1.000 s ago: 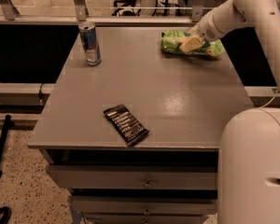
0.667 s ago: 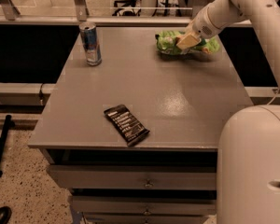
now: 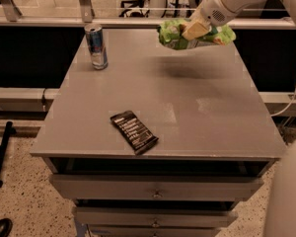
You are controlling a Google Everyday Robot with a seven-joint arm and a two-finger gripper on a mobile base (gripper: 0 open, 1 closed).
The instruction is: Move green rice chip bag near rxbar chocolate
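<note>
Grey table (image 3: 212,122) over drawers | gripper (image 3: 196,29) far right, clamped on green chip bag (image 3: 173,36), which hangs above its shadow | chocolate bar (image 3: 134,131) near edge, left of centre; can (image 3: 96,46) far left | carry bag near-left, keep grip firm, set it just beside the bar, not on it

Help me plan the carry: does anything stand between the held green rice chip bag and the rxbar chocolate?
Nothing visible does. The gripper holds the green rice chip bag lifted at far right; only bare tabletop lies between it and the rxbar chocolate. The drink can stands far left, off that line.
</note>
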